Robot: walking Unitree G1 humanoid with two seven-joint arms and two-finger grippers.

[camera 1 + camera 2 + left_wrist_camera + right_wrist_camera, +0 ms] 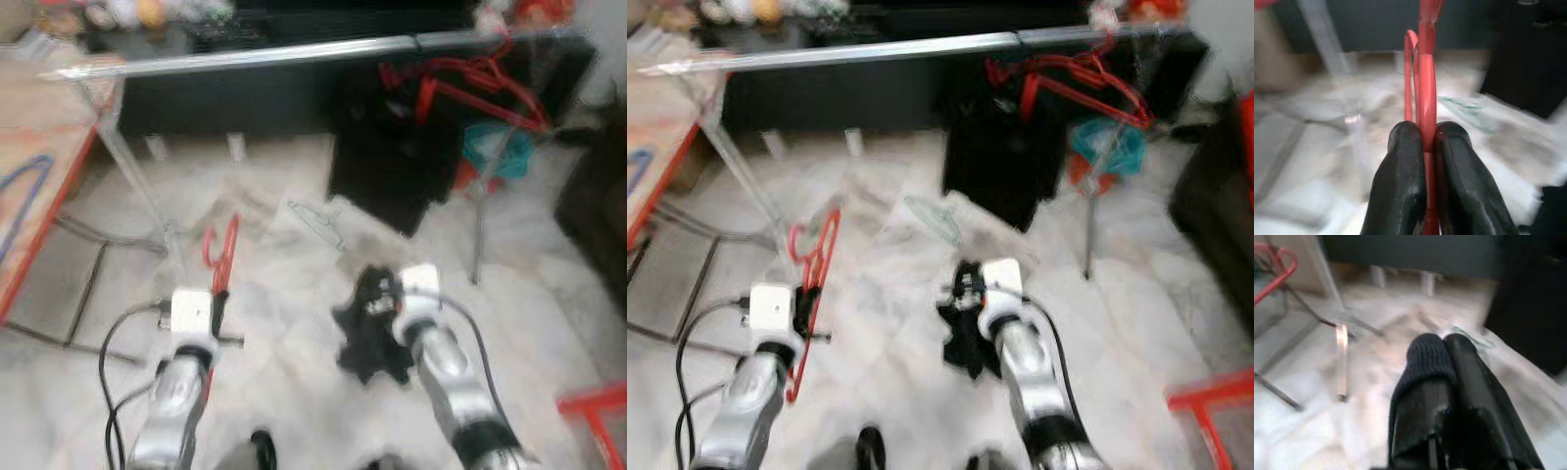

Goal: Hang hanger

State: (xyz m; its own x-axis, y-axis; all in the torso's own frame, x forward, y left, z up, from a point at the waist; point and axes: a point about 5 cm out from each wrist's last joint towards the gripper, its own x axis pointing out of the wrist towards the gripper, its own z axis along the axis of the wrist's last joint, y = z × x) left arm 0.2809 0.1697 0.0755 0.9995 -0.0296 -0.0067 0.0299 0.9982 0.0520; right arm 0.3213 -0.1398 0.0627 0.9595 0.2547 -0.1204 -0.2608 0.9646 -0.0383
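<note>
A wooden surface (39, 147) with a red edge borders the scene on the robot's left, a blue hanger (24, 191) lying on it. A silver clothes rail (255, 57) crosses the top of the head views, carried by slanted metal legs (137, 181), with pale marble floor (284, 294) open beneath it between those legs and the far upright (480, 225).

The left gripper (1422, 142) has its jaws pinched tight on a red hanger (813, 264), a thin wire-like frame whose hook points up and away from the wrist; it is held low over the floor, well below the rail and just beside the left leg.

At centre a pale green hanger (318, 220) lies flat on the floor. The right gripper (1444, 352) hovers over the marble with jaws pressed together on a dark knit cloth.

To the right, a black garment (392, 166) and a cluster of red hangers (460, 88) hang from the rail, a teal item (495, 147) behind them. A red frame (598, 411) sits at the floor's right edge.
</note>
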